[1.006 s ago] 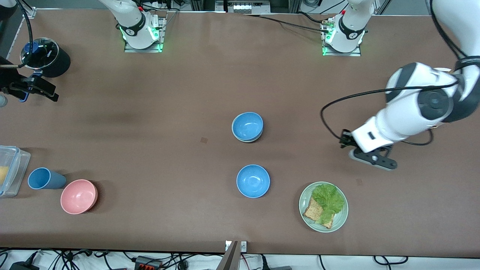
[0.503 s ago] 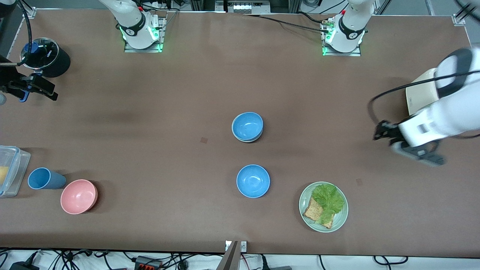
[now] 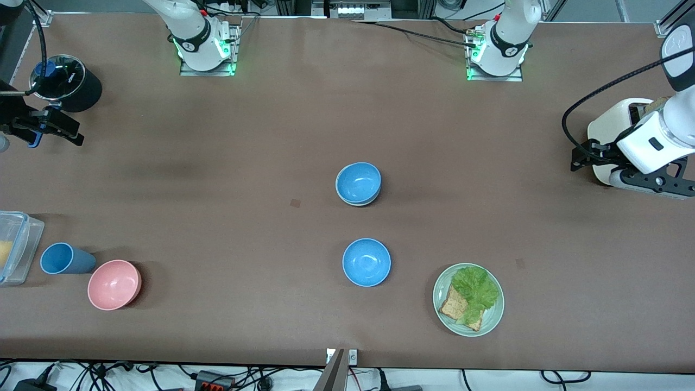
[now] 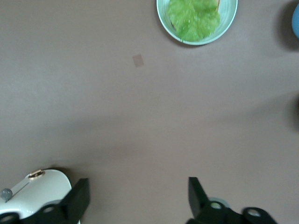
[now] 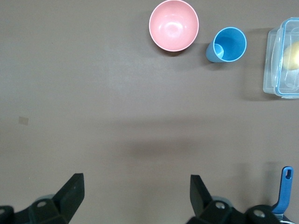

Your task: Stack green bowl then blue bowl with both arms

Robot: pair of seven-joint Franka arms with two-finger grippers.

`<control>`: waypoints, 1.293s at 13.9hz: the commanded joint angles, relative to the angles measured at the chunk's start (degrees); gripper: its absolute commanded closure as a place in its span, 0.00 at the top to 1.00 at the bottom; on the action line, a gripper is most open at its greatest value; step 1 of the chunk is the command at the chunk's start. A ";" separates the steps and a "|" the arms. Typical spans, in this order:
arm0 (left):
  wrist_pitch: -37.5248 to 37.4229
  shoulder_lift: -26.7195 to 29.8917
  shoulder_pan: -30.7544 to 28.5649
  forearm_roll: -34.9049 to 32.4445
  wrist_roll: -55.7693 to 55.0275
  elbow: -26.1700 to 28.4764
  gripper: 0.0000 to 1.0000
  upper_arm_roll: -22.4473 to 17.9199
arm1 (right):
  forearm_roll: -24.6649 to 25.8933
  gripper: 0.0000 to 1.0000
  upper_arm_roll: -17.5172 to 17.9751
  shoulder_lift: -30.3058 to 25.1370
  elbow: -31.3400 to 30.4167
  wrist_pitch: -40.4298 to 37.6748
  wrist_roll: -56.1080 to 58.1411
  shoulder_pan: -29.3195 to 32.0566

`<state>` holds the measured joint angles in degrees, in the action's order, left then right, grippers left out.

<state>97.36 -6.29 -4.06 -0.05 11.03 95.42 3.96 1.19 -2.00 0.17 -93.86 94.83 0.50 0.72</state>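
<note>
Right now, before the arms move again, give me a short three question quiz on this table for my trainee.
1. True or false: the glossy mid-blue bowl sits inside the pale sage-green bowl.
2. Compared with that stack, the flat green plate with lettuce and bread lies: A nearer the front camera; B farther from it; C touching it.
3. Fill in: the left hand, at its arm's end of the table, and the right hand, at its own end, are both ____.
Key: 1 true; 2 A; 3 open.
</note>
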 commanded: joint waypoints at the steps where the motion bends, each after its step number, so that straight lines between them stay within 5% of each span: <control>1: -2.97 0.41 1.16 0.57 1.02 -1.63 1.00 -1.06 | 0.75 1.00 0.59 -1.84 -1.85 0.53 0.64 0.51; 9: -5.07 0.93 2.31 3.82 -12.85 -1.82 1.00 -0.36 | 0.75 1.00 0.59 -1.84 -1.76 0.62 0.64 0.51; 18: -8.49 0.49 2.13 2.95 -16.28 -4.44 1.00 0.52 | 0.75 1.00 0.59 -1.92 -1.76 0.62 0.64 0.51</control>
<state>91.66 -5.78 -2.00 2.63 -2.05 93.65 4.67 1.19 -2.00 0.15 -93.86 94.86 0.50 0.72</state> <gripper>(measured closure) 0.000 0.000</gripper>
